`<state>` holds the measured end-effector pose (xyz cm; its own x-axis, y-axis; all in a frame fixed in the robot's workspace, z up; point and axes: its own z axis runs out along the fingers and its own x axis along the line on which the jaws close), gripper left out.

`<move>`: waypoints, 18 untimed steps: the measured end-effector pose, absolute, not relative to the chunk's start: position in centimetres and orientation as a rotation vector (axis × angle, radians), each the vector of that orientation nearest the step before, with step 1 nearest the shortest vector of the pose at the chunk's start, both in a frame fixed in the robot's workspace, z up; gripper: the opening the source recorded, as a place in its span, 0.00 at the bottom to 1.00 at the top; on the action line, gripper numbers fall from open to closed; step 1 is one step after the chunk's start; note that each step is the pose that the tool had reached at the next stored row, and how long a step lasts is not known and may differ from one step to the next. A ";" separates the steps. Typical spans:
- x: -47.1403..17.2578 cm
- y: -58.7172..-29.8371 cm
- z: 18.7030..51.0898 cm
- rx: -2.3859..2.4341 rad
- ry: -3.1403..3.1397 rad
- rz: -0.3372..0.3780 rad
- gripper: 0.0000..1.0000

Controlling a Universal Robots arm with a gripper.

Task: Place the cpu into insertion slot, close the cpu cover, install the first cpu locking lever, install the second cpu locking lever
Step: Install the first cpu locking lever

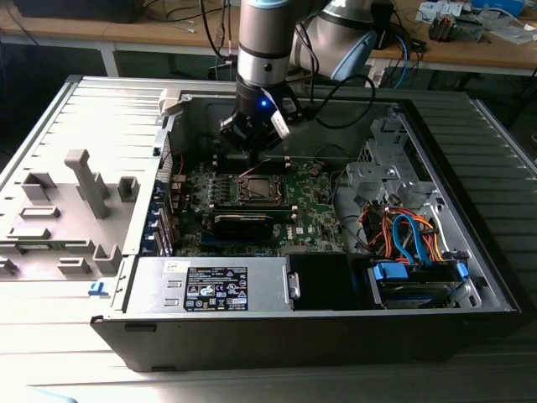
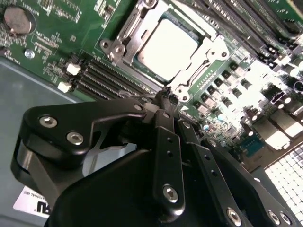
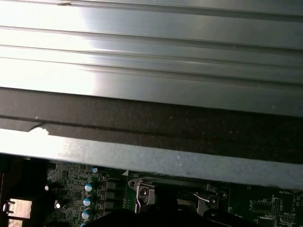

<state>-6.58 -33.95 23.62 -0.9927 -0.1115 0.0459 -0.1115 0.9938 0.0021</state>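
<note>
The small flat square cpu (image 2: 166, 43) with its silvery-grey metal face lies seated in the insertion slot (image 1: 258, 188), the square socket with a silvery rim near the middle of the green circuit board (image 1: 315, 217) inside the open grey computer case (image 1: 470, 243). The cpu cover (image 2: 201, 68), a thin silvery metal frame plate with a cut-out middle, appears to lie down around the chip, its face showing through the opening.

The chip looks light, rigid and fragile, best taken by its edges. The cover is thin stiff sheet metal, hinged, likely to flex if pushed off-centre. The levers would be springy wire, but they cannot be made out clearly.

The black gripper (image 2: 166, 97) hangs just above the socket's edge on the side towards the case's back wall. Its fingers (image 2: 161, 101) are brought together at the tips, holding nothing that can be seen; whether they touch the cover cannot be told.
</note>
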 end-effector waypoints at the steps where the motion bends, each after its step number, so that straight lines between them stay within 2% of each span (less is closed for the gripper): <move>1: -6.6 -33.8 23.6 0.181 -3.090 0.001 0.11; 18: -6.8 -33.3 22.1 0.194 -3.089 0.001 0.11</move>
